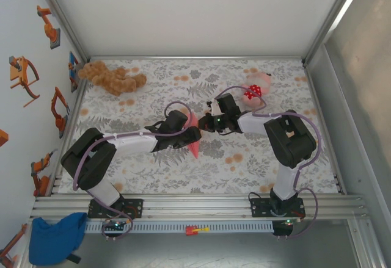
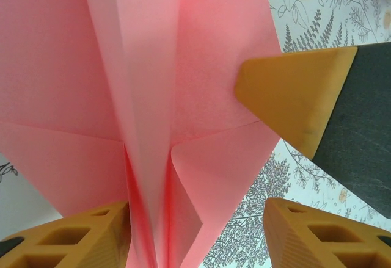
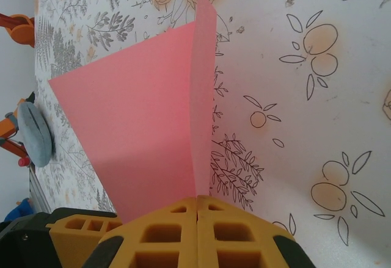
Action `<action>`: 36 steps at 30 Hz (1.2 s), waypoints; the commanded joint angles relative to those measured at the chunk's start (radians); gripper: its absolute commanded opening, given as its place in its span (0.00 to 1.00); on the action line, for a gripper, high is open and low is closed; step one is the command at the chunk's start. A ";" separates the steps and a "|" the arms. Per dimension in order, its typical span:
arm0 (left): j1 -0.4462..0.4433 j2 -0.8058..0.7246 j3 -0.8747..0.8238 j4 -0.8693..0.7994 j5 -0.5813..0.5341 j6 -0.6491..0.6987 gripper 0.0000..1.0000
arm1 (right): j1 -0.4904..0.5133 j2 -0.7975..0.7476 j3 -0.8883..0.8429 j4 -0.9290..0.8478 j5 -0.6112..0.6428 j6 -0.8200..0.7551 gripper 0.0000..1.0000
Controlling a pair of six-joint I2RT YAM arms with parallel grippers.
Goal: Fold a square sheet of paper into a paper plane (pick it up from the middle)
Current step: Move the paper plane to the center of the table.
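Note:
The salmon-pink paper plane [image 1: 194, 146] is folded into a pointed dart with a centre crease and stands between my two grippers at mid-table, its tip toward the near edge. My right gripper [image 3: 198, 210] is shut on its edge, and the paper [image 3: 140, 115] rises from the closed fingers. In the left wrist view one right fingertip [image 2: 293, 91] presses on a wing of the paper [image 2: 153, 66]. My left gripper [image 2: 195, 237] is open, with the centre fold hanging between its fingers close to the left one. From above, the left gripper [image 1: 189, 132] meets the right gripper [image 1: 209, 123] at the paper.
A brown plush toy [image 1: 113, 79] lies at the back left. A pink plush with a red white-dotted patch [image 1: 255, 91] sits at the back right, just behind the right arm. A blue cloth [image 1: 58, 237] lies off the table at the near left. White walls enclose the floral mat [image 1: 244, 158].

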 commanded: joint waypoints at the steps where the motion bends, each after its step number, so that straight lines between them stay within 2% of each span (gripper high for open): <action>1: -0.004 0.005 0.032 -0.046 -0.017 0.026 0.58 | -0.003 0.011 -0.008 0.009 -0.011 0.006 0.00; 7: -0.004 0.035 0.058 -0.100 -0.035 0.015 0.46 | -0.003 0.011 -0.008 0.011 -0.009 0.008 0.00; 17: -0.005 0.076 0.087 -0.128 -0.038 -0.005 0.38 | -0.003 0.010 -0.005 0.011 -0.012 0.012 0.00; 29: -0.005 0.102 0.117 -0.175 -0.048 -0.020 0.22 | -0.003 -0.011 0.005 -0.019 0.007 0.011 0.00; 36: -0.006 0.085 0.143 -0.244 -0.073 0.017 0.12 | -0.009 -0.099 0.015 -0.122 0.127 -0.048 0.31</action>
